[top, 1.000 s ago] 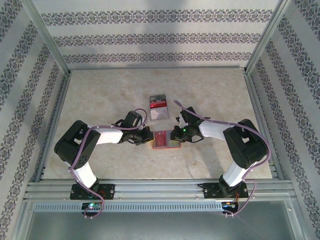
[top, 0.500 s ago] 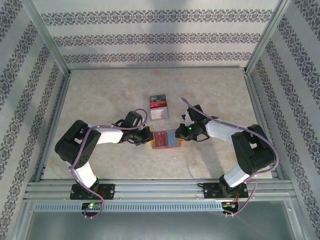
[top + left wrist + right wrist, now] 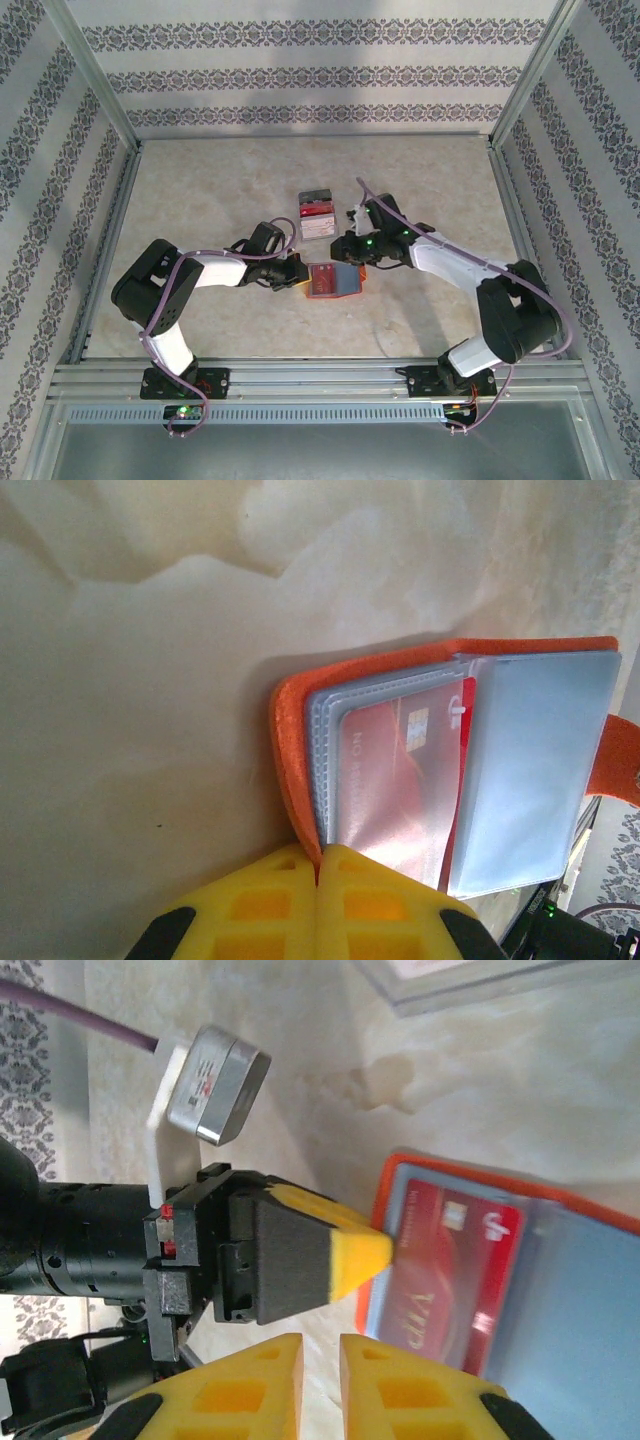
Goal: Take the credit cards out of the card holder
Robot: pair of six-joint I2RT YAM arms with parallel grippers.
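The orange card holder [image 3: 335,283] lies open on the table, its clear sleeves spread. A red credit card [image 3: 400,770] sits inside a sleeve, also seen as the red card [image 3: 450,1270] in the right wrist view. My left gripper [image 3: 300,277] is shut on the left edge of the holder's orange cover [image 3: 290,740], with the cover pinched between the yellow fingertips [image 3: 350,880]. My right gripper [image 3: 345,252] hovers just past the middle of the holder's far edge. Its jaws stand a narrow gap apart with nothing between them, as the right gripper [image 3: 322,1360] shows.
A clear tray [image 3: 316,215] with red and pale contents stands just beyond the holder, close to the right gripper. The holder's snap tab [image 3: 622,760] sticks out on the right. Aluminium frame rails [image 3: 300,375] edge the table.
My right gripper has drawn off the holder's right edge and moved toward the far left, its jaws parting slightly. The holder has turned a little. The left gripper holds still.
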